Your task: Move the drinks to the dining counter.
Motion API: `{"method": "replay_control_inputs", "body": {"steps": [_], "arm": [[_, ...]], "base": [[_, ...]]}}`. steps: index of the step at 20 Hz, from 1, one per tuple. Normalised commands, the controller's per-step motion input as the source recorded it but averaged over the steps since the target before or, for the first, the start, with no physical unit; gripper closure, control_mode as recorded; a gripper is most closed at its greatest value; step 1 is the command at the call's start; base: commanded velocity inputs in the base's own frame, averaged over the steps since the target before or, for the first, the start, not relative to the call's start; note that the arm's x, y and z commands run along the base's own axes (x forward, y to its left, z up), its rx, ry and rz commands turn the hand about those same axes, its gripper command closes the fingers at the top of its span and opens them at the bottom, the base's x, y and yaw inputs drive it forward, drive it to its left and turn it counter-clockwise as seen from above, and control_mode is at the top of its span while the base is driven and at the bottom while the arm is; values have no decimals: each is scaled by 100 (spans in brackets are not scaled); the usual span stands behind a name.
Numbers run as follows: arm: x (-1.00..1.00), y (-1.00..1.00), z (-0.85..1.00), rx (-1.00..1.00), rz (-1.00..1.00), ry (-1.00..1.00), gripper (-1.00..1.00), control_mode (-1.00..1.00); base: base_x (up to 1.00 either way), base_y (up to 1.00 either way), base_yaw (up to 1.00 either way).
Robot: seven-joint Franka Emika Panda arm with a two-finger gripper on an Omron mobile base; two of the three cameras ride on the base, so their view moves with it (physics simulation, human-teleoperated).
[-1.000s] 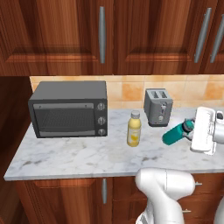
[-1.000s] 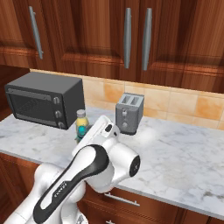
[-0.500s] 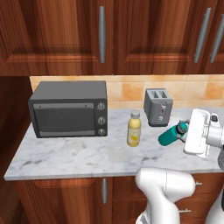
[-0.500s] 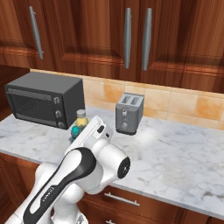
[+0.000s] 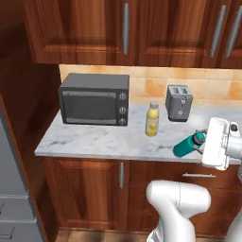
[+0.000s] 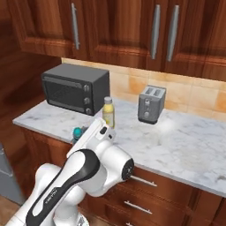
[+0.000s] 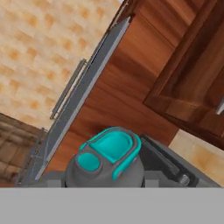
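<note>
In the left base view, the gripper (image 5: 204,142) hangs at the right, past the front edge of the marble worktop (image 5: 94,139), and it holds the teal bottle (image 5: 187,145) by its dark-capped end. The bottle lies tilted, almost on its side, its teal body pointing left and down, clear of the stone. The jaws stand clamped on the bottle's upper part. The yellow bottle (image 5: 151,119) with its grey cap stands upright on the worktop, between the dark toaster oven (image 5: 94,99) on the left and the grey toaster (image 5: 178,102) at the back right (near both, touching neither). Wooden cabinets (image 5: 127,28) hang above.

In the right base view, the white arm rises from the lower left and covers most of the hand; a bit of the teal bottle (image 6: 78,131) shows beside the wrist, in front of the worktop's (image 6: 176,145) edge. The yellow bottle (image 6: 108,112) stands just right of the toaster oven (image 6: 75,88), with the toaster (image 6: 151,104) farther right.

In the hand view, the teal bottle (image 7: 109,162) sits close at the bottom centre, seen end-on: a grey lid with a teal flip top. Behind it, rolled askew, are wooden panels and tan tiling.
</note>
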Motion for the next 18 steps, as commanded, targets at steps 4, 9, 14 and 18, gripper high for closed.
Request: {"method": "replay_control_inputs", "body": {"steps": [4, 9, 14, 18], "arm": [[0, 0, 0, 0, 0, 0, 100, 100], [0, 0, 0, 0, 0, 0, 100, 100], [0, 0, 0, 0, 0, 0, 100, 100], [0, 0, 0, 0, 0, 0, 100, 100]], "base": [[-76, 0, 44], [-55, 2, 48], [-34, 20, 46], [-22, 33, 48]]}}
